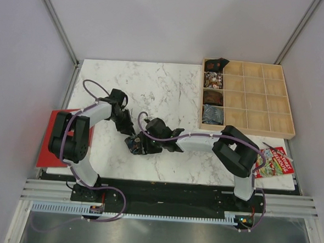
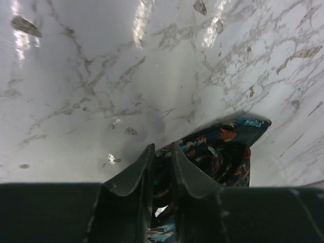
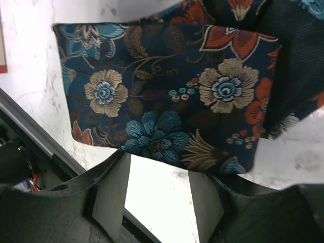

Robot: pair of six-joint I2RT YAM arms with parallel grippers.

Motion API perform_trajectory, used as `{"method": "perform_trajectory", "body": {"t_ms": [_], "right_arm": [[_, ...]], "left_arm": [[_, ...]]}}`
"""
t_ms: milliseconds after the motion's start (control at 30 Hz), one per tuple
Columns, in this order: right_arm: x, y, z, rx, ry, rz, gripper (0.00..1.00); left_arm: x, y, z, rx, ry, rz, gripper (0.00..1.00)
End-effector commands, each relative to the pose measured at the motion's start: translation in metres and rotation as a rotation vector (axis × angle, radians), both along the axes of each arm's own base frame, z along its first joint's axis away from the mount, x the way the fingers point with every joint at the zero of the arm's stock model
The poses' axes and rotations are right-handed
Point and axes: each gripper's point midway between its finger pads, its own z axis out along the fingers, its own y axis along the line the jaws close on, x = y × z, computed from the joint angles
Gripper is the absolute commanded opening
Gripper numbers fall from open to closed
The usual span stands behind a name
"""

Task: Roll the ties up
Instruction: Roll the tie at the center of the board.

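1. Left gripper point(image 2: 161, 152): jaws nearly together, pinching a fold of the tie point(image 2: 223, 147). The rest of the cloth bunches just ahead of its tips & off to one side, on the marble table point(image 2: 101, 76).
2. Right gripper point(image 3: 158, 164): jaws apart, only bare table btwn them. The tie's flat edge lies just ahead of its fingertips; touching or not, can't tell.
3. Top view: the 2 grippers meet tip to tip, w/ the tie a small dark bundle right btwn them.
4. Handling (my guess): light, soft woven fabric, no stiffness, prob a bit slick. Likely to sag & unroll if let go. Not fragile, but could crease or snag.
5. Where to grab: pinch thru the full thickness of the fold near an edge, not 1 loose layer. One gripper clamps while the other tucks.
6. Rolled ties point(image 1: 212, 97) sit in the wooden tray point(image 1: 267, 103), well apart, fwd & right of the right gripper.
7. Writing: no label or brand seen on the tie, only pattern: blue, tan & orange flowers on dark ground. Booklet point(image 1: 275, 163), well behind & right of the right gripper, has cover lettering too small to read.
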Motion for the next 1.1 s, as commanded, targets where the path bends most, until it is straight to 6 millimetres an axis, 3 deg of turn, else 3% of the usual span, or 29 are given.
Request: {"method": "perform_trajectory", "body": {"t_ms": [0, 200, 400, 600, 767, 800, 833, 867, 933, 967, 1033, 1067], "right_arm": [[0.014, 0.004, -0.024, -0.053, -0.051, -0.030, 0.57], [0.017, 0.002, -0.038, -0.050, -0.096, -0.021, 0.56], [0.020, 0.000, -0.042, -0.032, -0.138, -0.016, 0.56], [0.013, -0.001, -0.031, -0.011, -0.128, 0.007, 0.55], [0.004, -0.009, -0.009, 0.003, -0.131, 0.040, 0.56], [0.003, -0.009, 0.003, 0.023, -0.139, 0.042, 0.57], [0.000, -0.014, 0.004, 0.014, -0.136, 0.045, 0.57], [-0.002, -0.015, 0.016, 0.036, -0.144, 0.051, 0.57], [-0.008, -0.023, 0.020, 0.032, -0.137, 0.052, 0.57], [-0.009, -0.025, 0.031, 0.051, -0.148, 0.050, 0.57], [-0.015, -0.035, 0.033, 0.031, -0.141, 0.052, 0.58], [-0.015, -0.037, 0.045, 0.049, -0.155, 0.049, 0.58]], "left_arm": [[-0.011, -0.018, 0.005, -0.082, 0.019, -0.093, 0.25], [-0.046, -0.025, -0.012, -0.151, 0.164, -0.122, 0.28], [-0.057, -0.038, -0.010, -0.250, 0.213, -0.144, 0.29], [-0.038, -0.025, -0.003, -0.159, 0.168, -0.114, 0.34], [-0.017, -0.003, 0.014, -0.018, 0.103, -0.061, 0.57], [-0.010, 0.000, 0.021, -0.003, 0.076, -0.053, 0.62], [-0.006, 0.007, 0.024, 0.028, 0.055, -0.037, 0.74], [-0.001, 0.011, 0.035, 0.037, 0.017, -0.022, 0.78], [0.006, 0.028, 0.046, 0.073, -0.027, 0.041, 0.85], [0.009, 0.034, 0.059, 0.076, -0.073, 0.067, 0.86], [0.008, 0.050, 0.067, 0.092, -0.099, 0.128, 0.86], [0.007, 0.052, 0.071, 0.085, -0.111, 0.154, 0.86]]}}
